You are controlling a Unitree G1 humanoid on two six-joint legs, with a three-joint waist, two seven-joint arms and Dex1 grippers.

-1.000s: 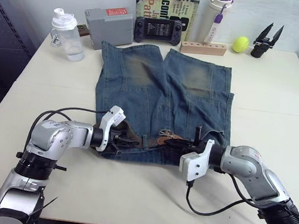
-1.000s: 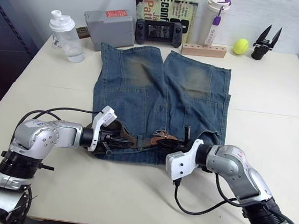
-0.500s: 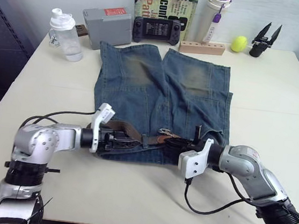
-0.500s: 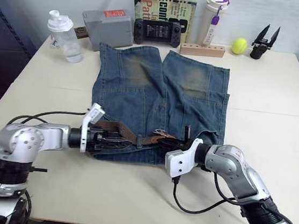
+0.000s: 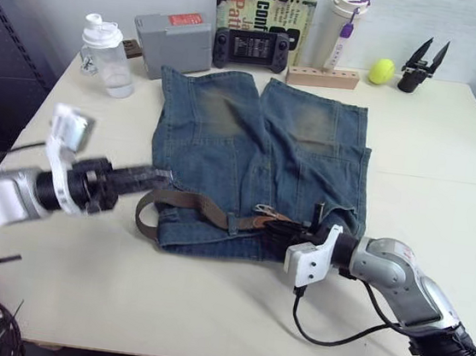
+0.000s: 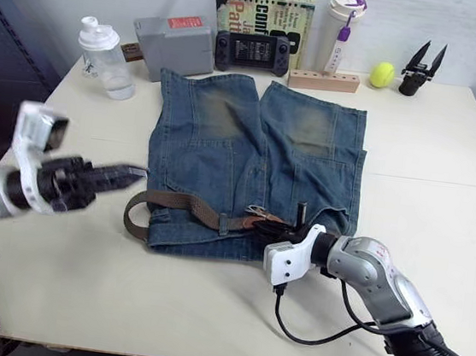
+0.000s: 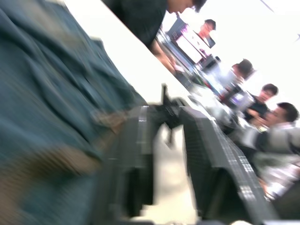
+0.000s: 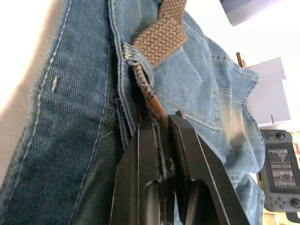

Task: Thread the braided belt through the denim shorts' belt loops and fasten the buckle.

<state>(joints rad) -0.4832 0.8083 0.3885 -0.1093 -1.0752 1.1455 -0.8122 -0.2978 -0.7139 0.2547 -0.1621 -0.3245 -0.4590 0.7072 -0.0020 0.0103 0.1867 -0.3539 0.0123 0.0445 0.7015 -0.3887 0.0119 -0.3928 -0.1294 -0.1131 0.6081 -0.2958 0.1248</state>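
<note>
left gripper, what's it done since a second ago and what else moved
The left gripper let go of the braided belt and pulled back to the robot's left, open. The belt's freed end now loops past the denim shorts. The right gripper stays clamped on the belt.

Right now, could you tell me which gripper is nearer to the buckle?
Right. The right gripper sits at the waistband of the denim shorts, beside the buckle, pinching the braided belt. The left gripper hovers open off the shorts' left edge, well away.
</note>
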